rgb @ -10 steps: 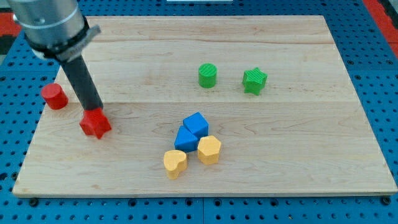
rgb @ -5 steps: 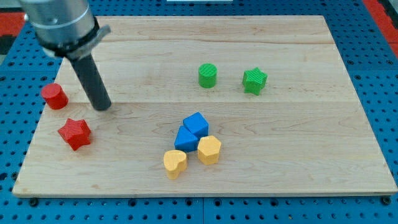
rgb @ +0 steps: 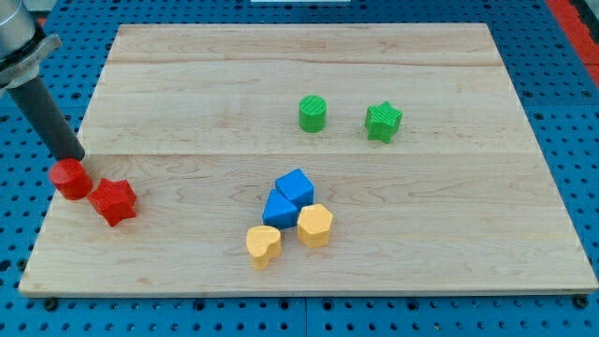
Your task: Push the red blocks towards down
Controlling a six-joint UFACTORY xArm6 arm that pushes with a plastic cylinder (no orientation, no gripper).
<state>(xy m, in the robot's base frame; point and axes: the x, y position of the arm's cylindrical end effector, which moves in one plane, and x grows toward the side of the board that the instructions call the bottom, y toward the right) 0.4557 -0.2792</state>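
A red cylinder (rgb: 70,179) lies at the left edge of the wooden board (rgb: 309,56). A red star block (rgb: 113,201) sits just to its lower right, close to it or touching. My tip (rgb: 73,158) stands right at the upper edge of the red cylinder, with the dark rod rising toward the view's top left.
A green cylinder (rgb: 313,113) and a green star (rgb: 383,122) sit right of centre toward the top. Two blue blocks (rgb: 288,197) and two yellow blocks (rgb: 291,235) cluster at bottom centre. Blue pegboard (rgb: 562,56) surrounds the board.
The red star slid down-left and then stayed. My tip swung left behind the red cylinder, and the cylinder moved downward, ending beside the star.
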